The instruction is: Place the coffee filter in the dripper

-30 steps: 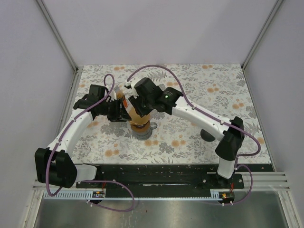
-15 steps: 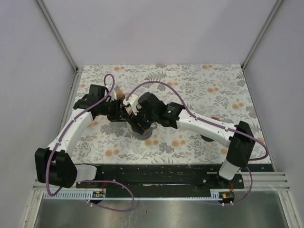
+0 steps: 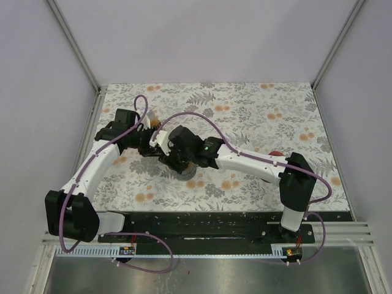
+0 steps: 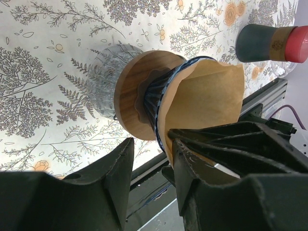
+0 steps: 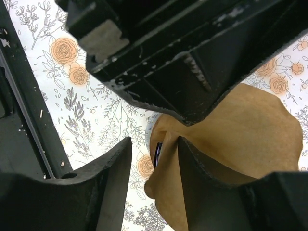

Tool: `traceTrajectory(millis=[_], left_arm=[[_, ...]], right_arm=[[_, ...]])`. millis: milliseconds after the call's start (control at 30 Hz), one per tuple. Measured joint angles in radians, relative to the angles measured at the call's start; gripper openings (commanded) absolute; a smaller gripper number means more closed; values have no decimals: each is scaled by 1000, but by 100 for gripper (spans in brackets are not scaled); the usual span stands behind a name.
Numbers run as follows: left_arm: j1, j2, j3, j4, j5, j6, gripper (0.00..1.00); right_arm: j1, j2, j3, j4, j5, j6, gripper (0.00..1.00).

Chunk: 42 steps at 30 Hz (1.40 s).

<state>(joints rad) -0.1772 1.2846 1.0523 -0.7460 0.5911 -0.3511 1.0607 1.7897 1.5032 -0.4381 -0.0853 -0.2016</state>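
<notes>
- Left wrist view: the dripper [image 4: 137, 96] is seen side-on, with a clear glass foot, a wooden collar and a blue ribbed cone. The brown paper coffee filter [image 4: 207, 96] sits in the mouth of the cone, and its edge stands out past the rim.
- The left gripper [image 4: 151, 147] has its 2 fingers parted by a narrow gap. The floral table [image 4: 48, 48] shows through the gap and nothing is clamped.
- One of these fingers lies just beside the cone rim; contact cannot be confirmed. Dark bodywork cuts off the lower part of the filter.
- Right wrist view: the right gripper [image 5: 155, 144] also has its 2 fingers narrowly parted. A sliver of blue rim and the filter's edge sit in the gap, filling only part of it.
- The filter passes behind 1 finger; whether they touch cannot be told.
- Black hardware [image 5: 168, 48] close to the lens blocks the upper half of this view.
- Top external view: the left arm [image 3: 98, 162] and right arm [image 3: 257, 160] meet over the table, and their wrists cover almost all of the dripper and filter.
- A dark container [image 4: 269, 42] with a tan band and red cap lies well apart from the dripper, cut by the frame edge in the left wrist view.
</notes>
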Motion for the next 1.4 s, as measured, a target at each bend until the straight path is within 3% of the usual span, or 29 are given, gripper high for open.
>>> traceTrajectory(millis=[233, 500, 1000, 1400], left_arm=[[0, 2, 0, 0, 0, 0, 41], [0, 12, 1, 0, 0, 0, 44], [0, 48, 1, 11, -24, 3, 42], [-1, 58, 1, 24, -39, 4, 41]], right_arm=[[12, 11, -5, 25, 25, -39, 23], [13, 11, -18, 66, 39, -72, 17], [13, 5, -25, 45, -11, -57, 60], [5, -158, -24, 43, -120, 27, 67]])
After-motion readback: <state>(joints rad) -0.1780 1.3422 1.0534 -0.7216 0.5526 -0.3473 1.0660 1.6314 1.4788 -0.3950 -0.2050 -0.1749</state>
